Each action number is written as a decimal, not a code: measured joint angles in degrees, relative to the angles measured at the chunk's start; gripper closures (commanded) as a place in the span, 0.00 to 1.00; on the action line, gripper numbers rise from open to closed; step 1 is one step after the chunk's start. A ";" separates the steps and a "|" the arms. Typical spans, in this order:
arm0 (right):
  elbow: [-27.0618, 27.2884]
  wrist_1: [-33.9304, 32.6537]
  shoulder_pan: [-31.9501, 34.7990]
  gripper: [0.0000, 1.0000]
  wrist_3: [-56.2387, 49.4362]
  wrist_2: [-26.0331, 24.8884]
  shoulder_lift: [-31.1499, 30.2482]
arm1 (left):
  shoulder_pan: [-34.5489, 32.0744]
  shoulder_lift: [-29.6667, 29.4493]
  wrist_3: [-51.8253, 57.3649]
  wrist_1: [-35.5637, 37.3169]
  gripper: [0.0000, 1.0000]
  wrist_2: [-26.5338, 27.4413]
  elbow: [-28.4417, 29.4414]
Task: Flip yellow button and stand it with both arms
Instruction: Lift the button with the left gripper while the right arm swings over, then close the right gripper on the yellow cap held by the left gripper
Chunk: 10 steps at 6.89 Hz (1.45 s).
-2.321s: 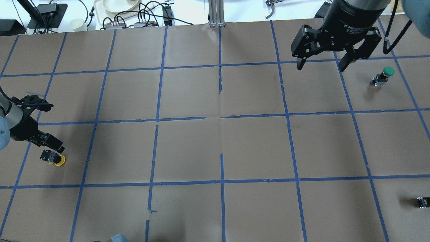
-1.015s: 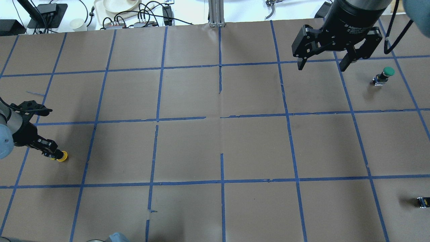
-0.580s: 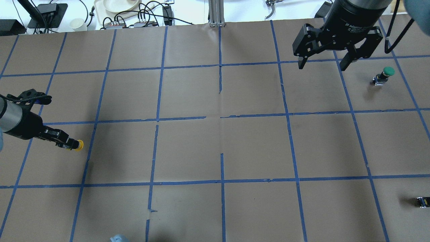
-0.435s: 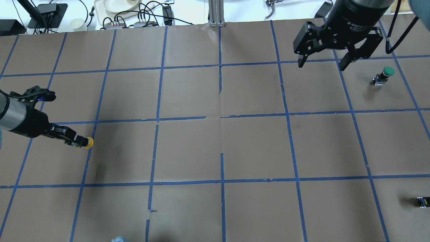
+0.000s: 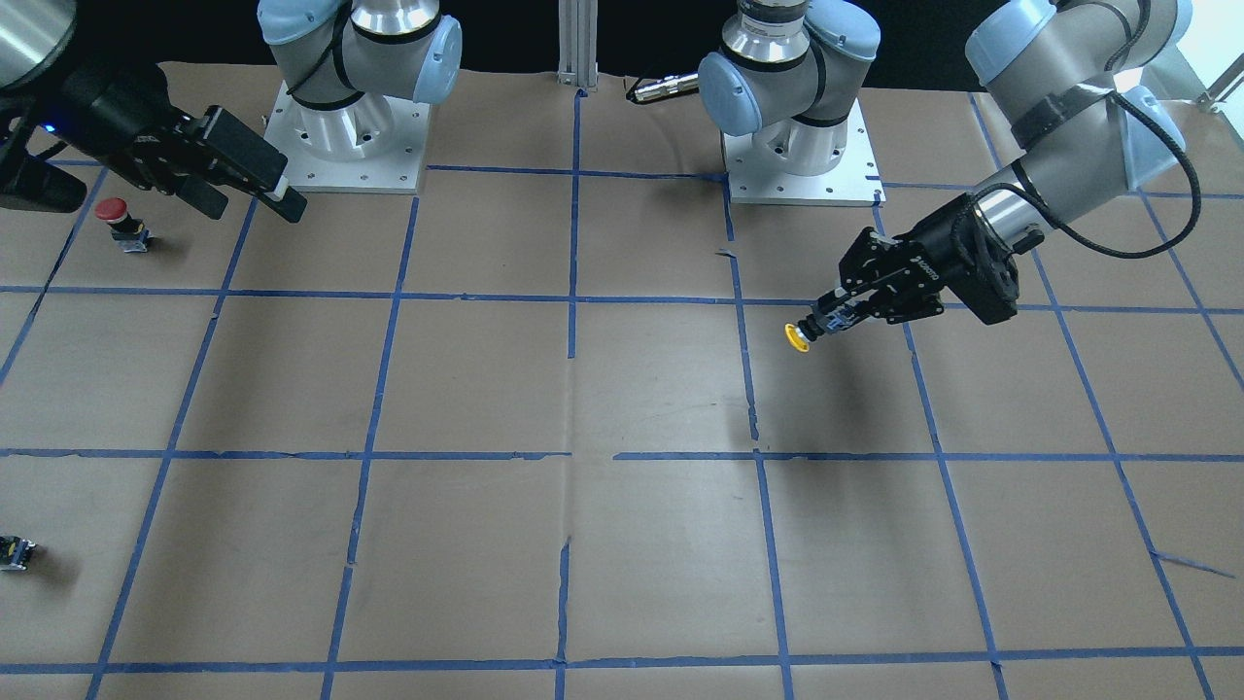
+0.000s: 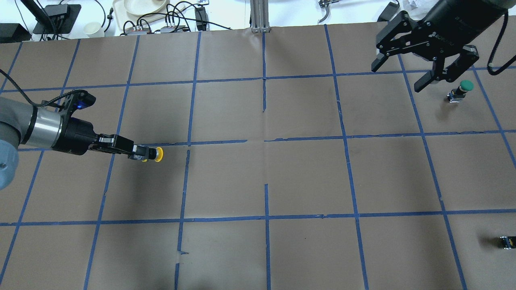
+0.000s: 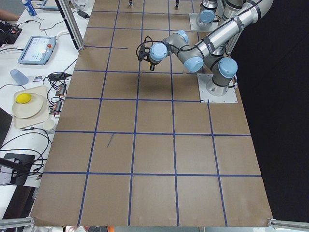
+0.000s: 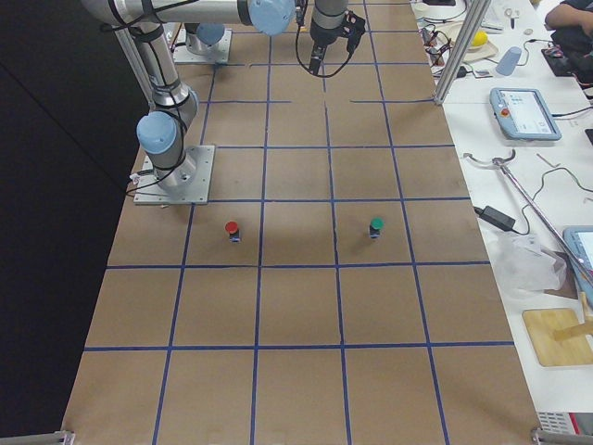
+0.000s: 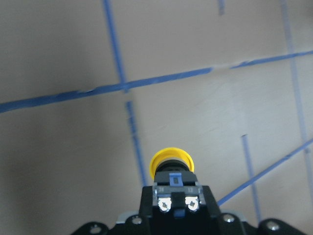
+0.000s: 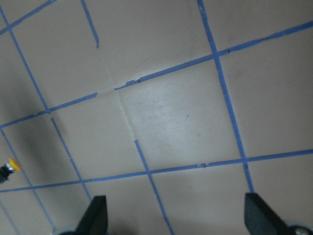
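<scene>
Left claw (image 6: pixel 139 153) is clamped onto the yellow button (image 6: pixel 159 154), gripping it by the black-and-grey body; the yellow cap sticks out past the fingertips, pointing down at a slant toward the middle of the tabletop (image 6: pixel 306 177). The button is tilted steeply, cap end down; it hangs in the air, with the arm's shadow lying on the brown paper away from it. In the overhead view it sits over the blue tape grid (image 6: pixel 225 141), close to one of the line crossings on the left half. The left wrist camera looks right along it: two little screws on the back of the body nearest the lens, the round cap beyond them, a claw finger on each side.

Right claw (image 6: pixel 397 78) is spread wide with nothing in it; it hovers over the far right part of the tabletop, well apart from the yellow button. Its wrist camera shows both fingers (image 10: pixel 95 218) at the bottom corners with bare paper between them, and the yellow cap is just a tiny dot at the left edge.

Other bits lying around: a green-capped button (image 6: pixel 463 88) stands just beside the right claw in the overhead view; the front-facing view shows a red-capped button (image 5: pixel 117 219) near that claw; a small black switch block (image 6: pixel 508 241) sits by the right edge.
</scene>
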 measured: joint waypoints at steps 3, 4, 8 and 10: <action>0.31 14.18 -6.29 0.00 -3.16 17.77 -0.26 | -6.47 0.63 -0.51 -6.04 0.95 -20.65 -2.73; 0.60 17.84 -6.49 0.00 -3.14 23.74 -1.07 | -7.40 0.82 -0.50 -7.07 0.95 -28.13 -5.28; 9.74 21.15 -5.24 0.00 -2.45 36.36 -6.29 | -16.32 1.37 0.12 -7.24 0.95 -55.49 -11.97; 13.54 20.38 -2.01 0.01 -2.29 37.02 -5.01 | -19.96 1.67 0.14 -7.46 0.95 -65.25 -12.61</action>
